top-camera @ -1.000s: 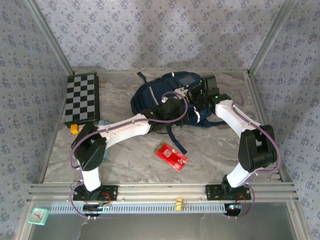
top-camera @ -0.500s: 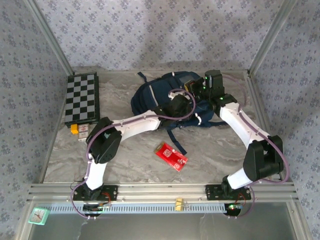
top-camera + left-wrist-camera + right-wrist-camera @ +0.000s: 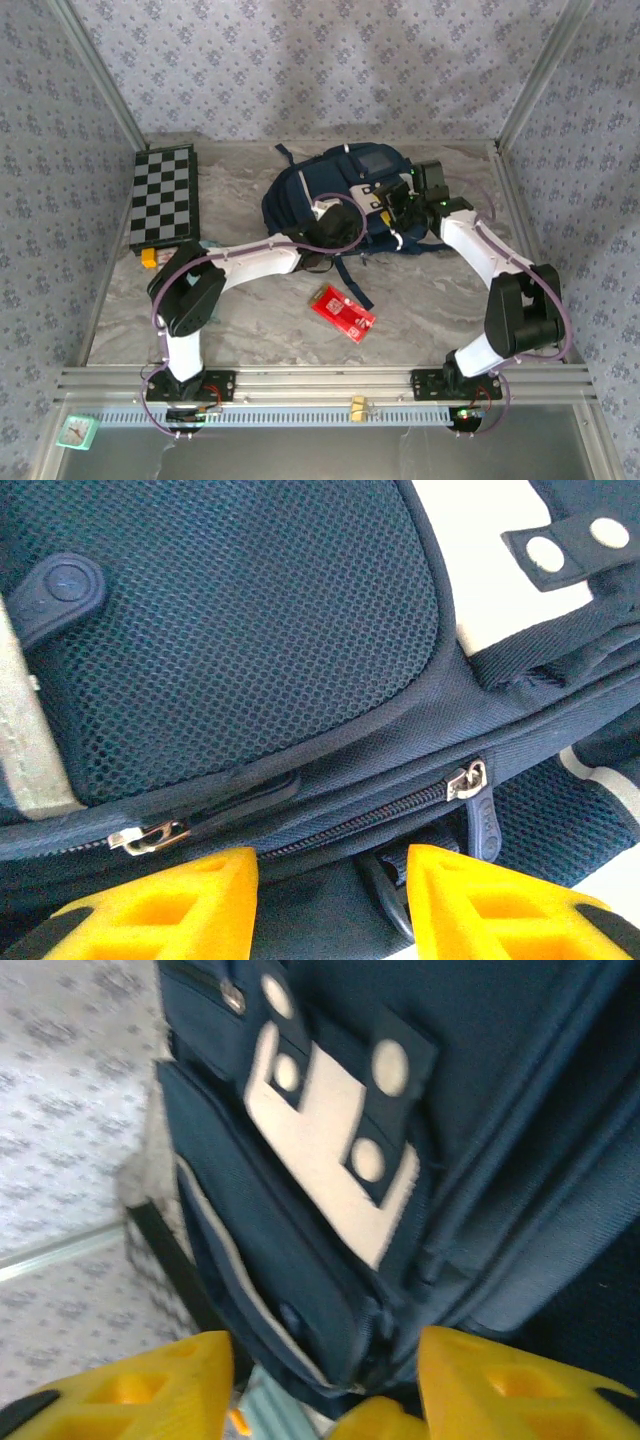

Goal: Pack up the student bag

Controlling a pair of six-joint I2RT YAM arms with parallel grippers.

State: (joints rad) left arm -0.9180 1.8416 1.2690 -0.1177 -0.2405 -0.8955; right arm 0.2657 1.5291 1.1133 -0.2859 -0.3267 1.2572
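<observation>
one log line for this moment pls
student bag: lying on table | left gripper: open over zipper | right gripper: open near white patch | red packet: on table

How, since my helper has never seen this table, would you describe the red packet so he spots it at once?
Find the navy bag at the middle back of the marble table. On the tabletop just in front of it, by the end of a dark strap, lies a flat packet. It is the only red thing there; the checkerboard is far left.
</observation>
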